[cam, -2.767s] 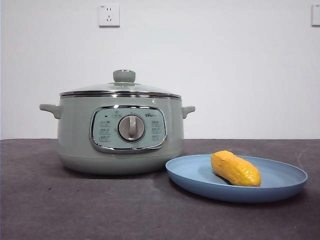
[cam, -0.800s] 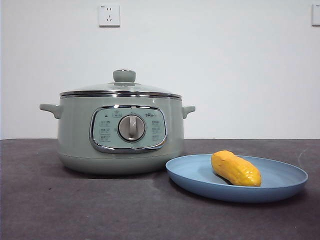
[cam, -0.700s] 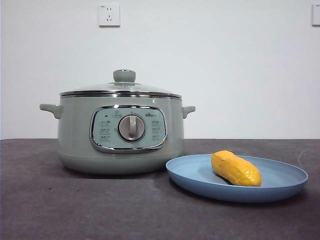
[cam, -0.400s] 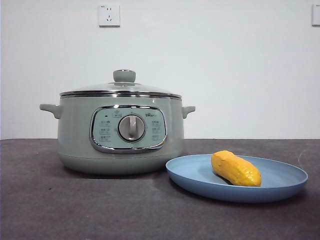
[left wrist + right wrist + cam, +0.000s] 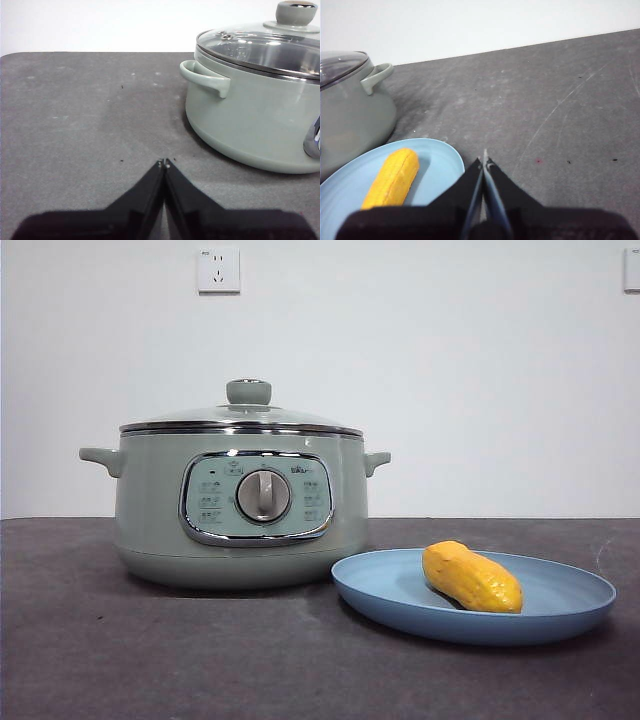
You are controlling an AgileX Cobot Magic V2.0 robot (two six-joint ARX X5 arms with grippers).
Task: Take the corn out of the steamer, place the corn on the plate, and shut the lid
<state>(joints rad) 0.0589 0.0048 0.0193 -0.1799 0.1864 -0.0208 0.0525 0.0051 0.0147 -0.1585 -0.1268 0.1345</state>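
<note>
Left tool (image 5: 164,163) pinched closed above bare worktop (image 5: 75,125), steamer (image 5: 260,115) beside; right tool (image 5: 485,161) likewise (corn (image 5: 392,177) on plate (image 5: 437,165) adjacent).

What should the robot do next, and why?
Probably nothing more than keep both arms back. The corn already lies on the plate, and the lid sits closed on the steamer. The left gripper and right gripper are shut and hold nothing.
</note>
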